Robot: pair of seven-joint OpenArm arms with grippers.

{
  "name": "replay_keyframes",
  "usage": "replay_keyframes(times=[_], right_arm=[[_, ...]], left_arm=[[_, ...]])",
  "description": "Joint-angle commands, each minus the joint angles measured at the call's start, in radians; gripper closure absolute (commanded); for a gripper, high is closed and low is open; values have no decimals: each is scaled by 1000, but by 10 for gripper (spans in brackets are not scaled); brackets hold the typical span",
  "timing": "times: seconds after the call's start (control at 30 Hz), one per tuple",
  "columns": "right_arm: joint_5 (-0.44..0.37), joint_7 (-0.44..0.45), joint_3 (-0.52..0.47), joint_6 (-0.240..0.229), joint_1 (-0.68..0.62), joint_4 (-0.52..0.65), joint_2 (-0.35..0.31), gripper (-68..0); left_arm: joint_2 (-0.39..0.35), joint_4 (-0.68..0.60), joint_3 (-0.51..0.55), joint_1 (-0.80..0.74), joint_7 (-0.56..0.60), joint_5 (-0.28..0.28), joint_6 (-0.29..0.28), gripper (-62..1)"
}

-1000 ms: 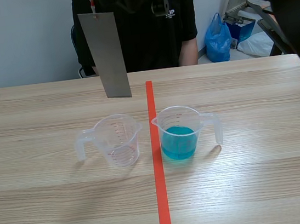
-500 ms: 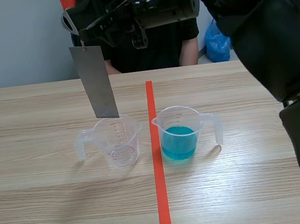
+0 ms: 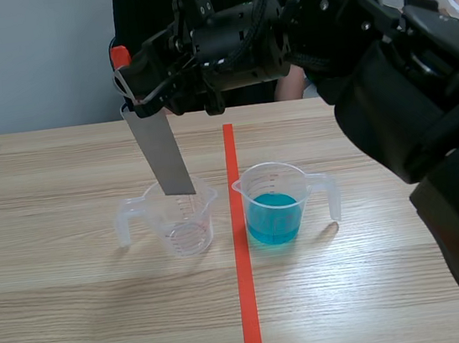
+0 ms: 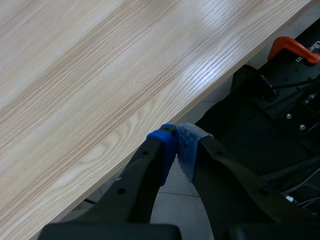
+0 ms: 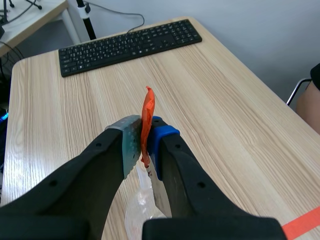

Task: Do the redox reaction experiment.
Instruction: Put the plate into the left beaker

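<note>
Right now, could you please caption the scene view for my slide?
Right gripper holds a grey metal strip over the clear measuring cup, beside the cup of blue liquid.

I can't read any text. Red scale marks on the clear measuring cup are too small; white lettering beside the orange clamp is cut off.
</note>
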State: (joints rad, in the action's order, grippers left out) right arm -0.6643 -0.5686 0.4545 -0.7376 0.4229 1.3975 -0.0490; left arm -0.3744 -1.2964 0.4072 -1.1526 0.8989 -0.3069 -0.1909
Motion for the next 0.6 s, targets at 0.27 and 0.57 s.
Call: replay_keyframes(times=[0.27, 0.57], right_arm=[[151, 193, 30, -8, 34, -131, 10, -17], [299, 316, 57, -8, 62, -214, 10, -17]], left_arm=[[-6, -12, -1, -8, 18, 7, 1, -40], [-6, -12, -1, -8, 18, 7, 1, -40]])
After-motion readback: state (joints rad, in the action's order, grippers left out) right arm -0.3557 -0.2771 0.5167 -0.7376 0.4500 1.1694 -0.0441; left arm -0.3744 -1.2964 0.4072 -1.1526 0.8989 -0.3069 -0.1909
